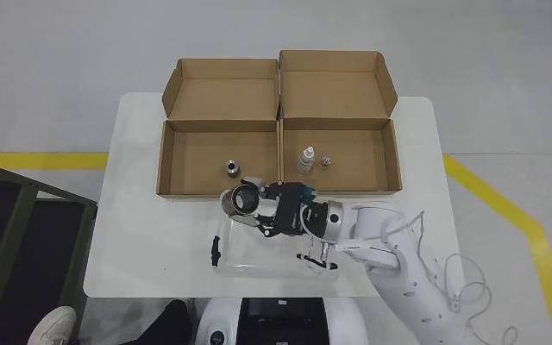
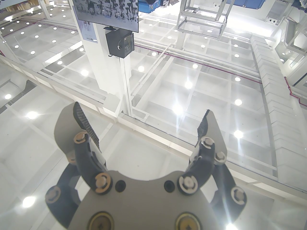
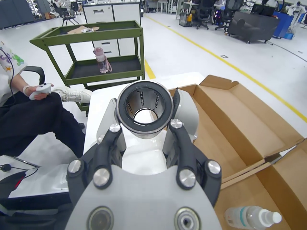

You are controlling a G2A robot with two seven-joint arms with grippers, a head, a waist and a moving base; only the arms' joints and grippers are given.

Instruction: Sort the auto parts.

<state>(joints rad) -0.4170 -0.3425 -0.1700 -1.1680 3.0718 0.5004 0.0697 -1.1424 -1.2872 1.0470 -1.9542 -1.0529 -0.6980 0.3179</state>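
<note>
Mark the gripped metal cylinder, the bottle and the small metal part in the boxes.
metal cylinder [image 3: 166, 107]: right wrist view, black front ring
bottle [image 1: 305, 160]: top view, its body
small metal part [image 1: 231, 166]: top view, its top

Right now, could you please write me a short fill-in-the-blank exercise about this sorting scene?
1. The right gripper holds the hollow silver metal cylinder; the left gripper holds ____.
2. The right brown cardboard box holds a small white spray ____.
3. The left brown cardboard box holds exactly ____ part, a small silver cylinder.
Missing words: nothing; bottle; one.
</note>
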